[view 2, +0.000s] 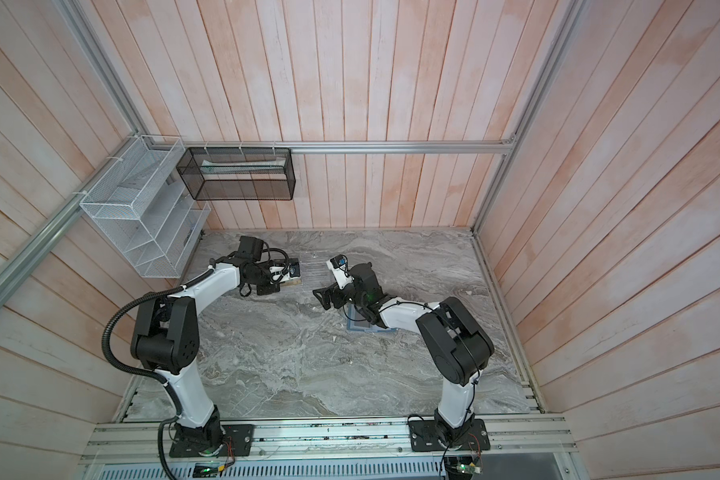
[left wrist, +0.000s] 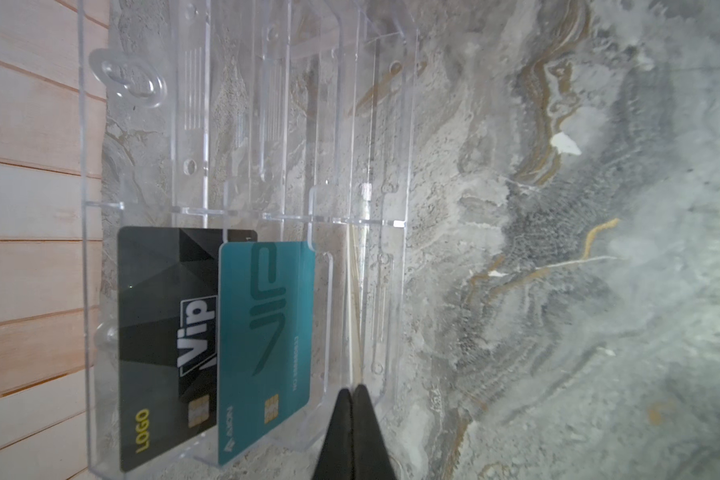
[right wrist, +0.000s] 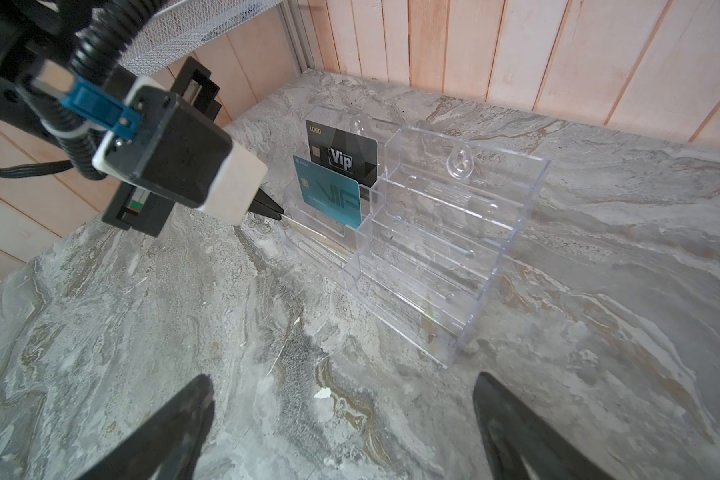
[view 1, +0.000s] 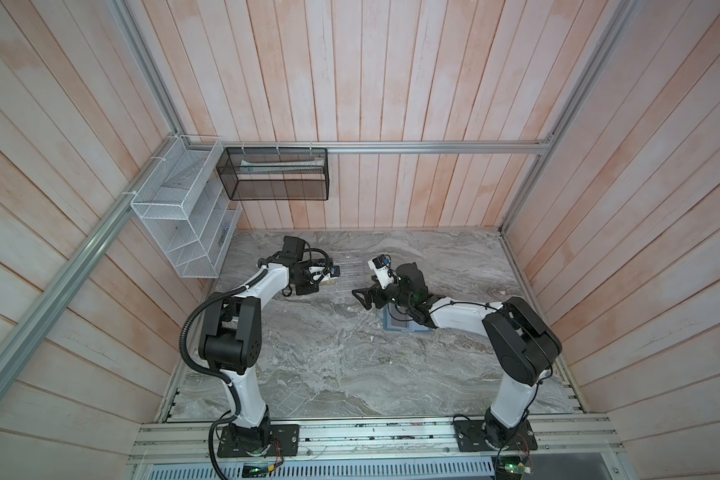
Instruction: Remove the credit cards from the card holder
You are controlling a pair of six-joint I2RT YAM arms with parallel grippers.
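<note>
The slate-blue card holder (view 1: 406, 328) lies open on the marble, partly under my right arm, with a darker rectangle on it. A teal credit card (left wrist: 267, 345) stands in a slot of a clear acrylic rack (right wrist: 454, 232), in front of a black "Vip" card (left wrist: 163, 332). My left gripper (left wrist: 353, 390) is at the rack's front slot, shut on a thin gold-yellow credit card (left wrist: 353, 316) seen edge-on. Above bare marble, right of the rack, my right gripper (right wrist: 346, 399) is open and holds nothing.
A white wire basket (view 1: 179, 216) and a black mesh basket (view 1: 275, 174) hang on the back-left walls. Wooden walls close in three sides of the table. An aluminium rail (view 1: 371, 436) carrying both arm bases runs along the front edge.
</note>
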